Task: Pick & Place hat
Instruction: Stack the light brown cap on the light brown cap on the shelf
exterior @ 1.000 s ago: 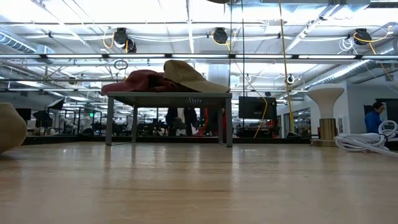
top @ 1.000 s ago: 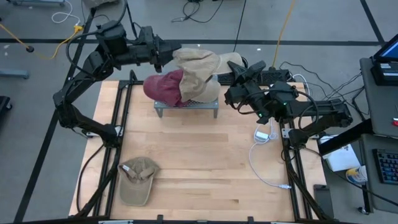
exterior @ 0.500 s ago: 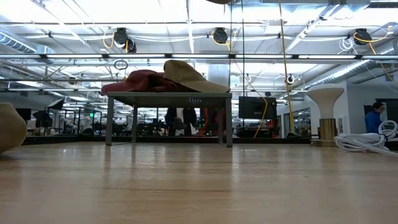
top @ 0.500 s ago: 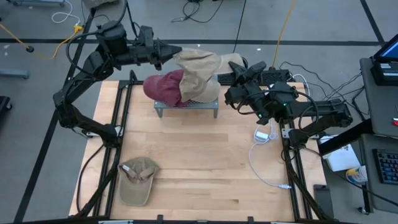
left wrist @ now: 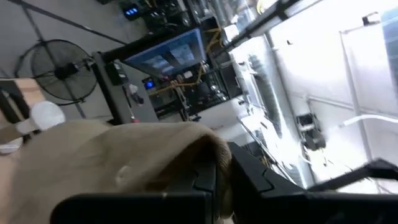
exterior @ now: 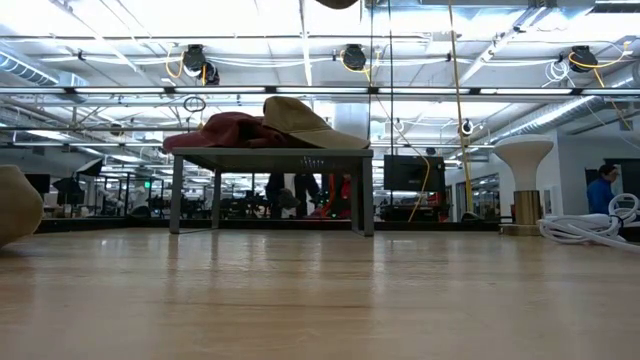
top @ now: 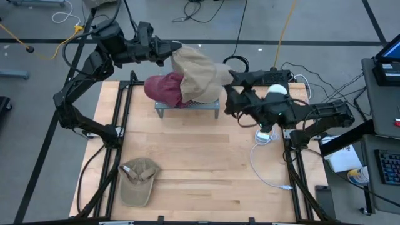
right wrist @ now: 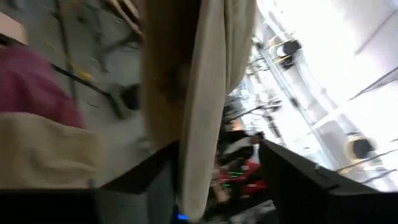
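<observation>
**A:** High view: the left pincer, at the far edge of the wooden surface, is clamped on the tan hat, whose floppy cloth hangs from the fingertips over the small metal rack. A maroon cap lies on that rack beside it, and a khaki cap sits well apart at the near left corner.

**B:** And the right pincer?

**A:** Just beside the tan hat's right edge, jaws apart and holding nothing. The hat stretches between the two arms, but only the left one grips it, so any carry looks to be the left arm's work.

**B:** Low view?

**A:** Level across the planks: the rack stands on thin legs, with soft maroon fabric and a stiff tan brim lying on top. No pincer shows here.

**B:** Left wrist view?

**A:** Dark fingers pinched together on a rounded fold of coarse tan cloth.

**B:** Right wrist view?

**A:** The tan cloth hangs as a long strip between widely parted fingers, which appear clear of it; maroon fabric lies to one side.
</observation>
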Controlling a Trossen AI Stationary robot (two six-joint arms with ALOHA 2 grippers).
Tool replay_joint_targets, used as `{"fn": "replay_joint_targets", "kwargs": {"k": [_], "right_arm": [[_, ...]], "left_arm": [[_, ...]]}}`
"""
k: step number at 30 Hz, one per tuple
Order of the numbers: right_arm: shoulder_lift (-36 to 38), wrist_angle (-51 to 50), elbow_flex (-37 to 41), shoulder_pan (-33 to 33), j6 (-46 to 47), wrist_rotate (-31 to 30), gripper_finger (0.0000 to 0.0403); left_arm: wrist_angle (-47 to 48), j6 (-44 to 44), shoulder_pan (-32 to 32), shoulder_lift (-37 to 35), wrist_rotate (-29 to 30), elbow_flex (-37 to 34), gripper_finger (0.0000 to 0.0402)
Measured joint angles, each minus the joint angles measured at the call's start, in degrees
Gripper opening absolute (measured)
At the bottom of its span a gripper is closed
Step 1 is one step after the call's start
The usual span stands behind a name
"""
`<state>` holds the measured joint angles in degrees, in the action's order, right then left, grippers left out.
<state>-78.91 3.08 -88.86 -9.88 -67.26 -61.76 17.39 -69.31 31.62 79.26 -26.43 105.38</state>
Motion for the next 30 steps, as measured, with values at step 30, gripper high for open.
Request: {"fn": "replay_joint_targets", "kwargs": {"k": [30], "right_arm": [[0.0,-30.8,0.0,-7.3,83.7,22.8,0.0279]], "left_arm": [[4.2,47.6,6.2,-0.3,-27.7,0.0,0.0021]]}}
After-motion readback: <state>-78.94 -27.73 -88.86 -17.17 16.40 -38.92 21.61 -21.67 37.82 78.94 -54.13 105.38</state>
